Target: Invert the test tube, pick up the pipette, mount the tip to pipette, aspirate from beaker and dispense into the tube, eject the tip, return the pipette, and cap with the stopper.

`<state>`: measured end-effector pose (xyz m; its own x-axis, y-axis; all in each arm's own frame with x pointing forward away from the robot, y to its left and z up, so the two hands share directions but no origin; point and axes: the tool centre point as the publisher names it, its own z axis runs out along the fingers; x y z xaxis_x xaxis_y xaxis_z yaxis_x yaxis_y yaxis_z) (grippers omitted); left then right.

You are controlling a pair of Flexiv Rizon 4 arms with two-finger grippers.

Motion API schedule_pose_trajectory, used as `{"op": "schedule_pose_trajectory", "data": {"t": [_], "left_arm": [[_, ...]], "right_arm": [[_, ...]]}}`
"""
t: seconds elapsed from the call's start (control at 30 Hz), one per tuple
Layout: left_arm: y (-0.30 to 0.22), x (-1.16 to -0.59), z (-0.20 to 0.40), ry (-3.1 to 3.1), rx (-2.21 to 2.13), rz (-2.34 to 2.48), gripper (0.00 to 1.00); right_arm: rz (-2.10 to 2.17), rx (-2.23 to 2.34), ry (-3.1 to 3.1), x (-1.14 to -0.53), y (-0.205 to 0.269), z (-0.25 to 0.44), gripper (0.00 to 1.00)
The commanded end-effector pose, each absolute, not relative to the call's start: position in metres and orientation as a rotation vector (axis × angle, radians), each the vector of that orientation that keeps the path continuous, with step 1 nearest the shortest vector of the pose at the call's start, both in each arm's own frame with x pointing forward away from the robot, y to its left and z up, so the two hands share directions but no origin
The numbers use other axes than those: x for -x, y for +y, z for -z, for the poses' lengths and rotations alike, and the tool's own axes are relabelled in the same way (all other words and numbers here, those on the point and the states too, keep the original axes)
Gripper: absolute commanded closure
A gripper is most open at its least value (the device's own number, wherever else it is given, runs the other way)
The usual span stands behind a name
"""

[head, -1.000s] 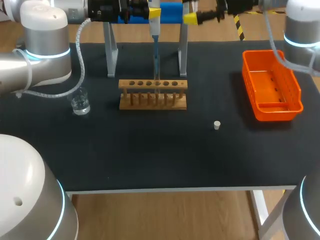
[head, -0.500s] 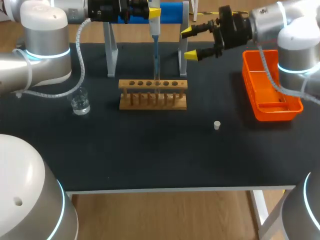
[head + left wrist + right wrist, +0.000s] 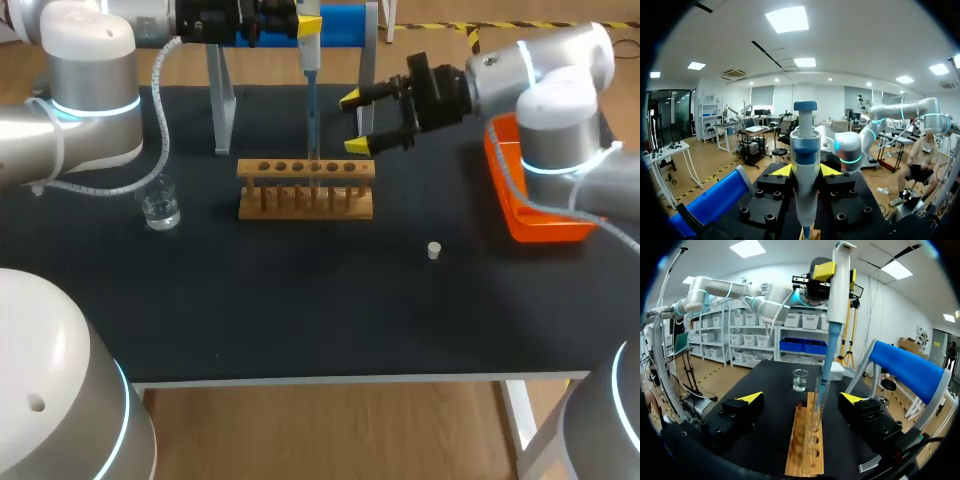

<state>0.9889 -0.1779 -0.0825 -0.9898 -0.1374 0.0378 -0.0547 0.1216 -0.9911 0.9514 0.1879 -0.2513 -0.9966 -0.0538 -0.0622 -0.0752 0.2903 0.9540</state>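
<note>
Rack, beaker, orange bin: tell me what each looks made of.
Rack: bare wood, by its tan, matte planks and dowels. Beaker: transparent and glinting, glass or clear plastic; cannot tell which. Orange bin: probably moulded plastic, uniform bright colour, rounded rim.

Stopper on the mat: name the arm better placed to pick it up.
Right. The right gripper is open and empty, on the same side of the rack as the stopper. The left gripper is shut on the pipette, tip down at the rack.
</note>
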Motion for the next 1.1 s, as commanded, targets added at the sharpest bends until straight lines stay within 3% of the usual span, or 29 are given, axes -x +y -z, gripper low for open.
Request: {"op": "schedule_pose_trajectory", "data": {"t": [0.03, 1.1], "left_arm": [[-0.178, -0.988, 0.082, 2.305, 0.201, 2.029, 1.0], [-0.178, -0.988, 0.082, 2.305, 0.201, 2.029, 1.0]], "right_arm": [[-1.853, 0.102, 2.516, -0.956, 0.198, 0.261, 0.0], [-1.614, -0.006, 2.581, -0.985, 0.244, 0.312, 0.0]]}}
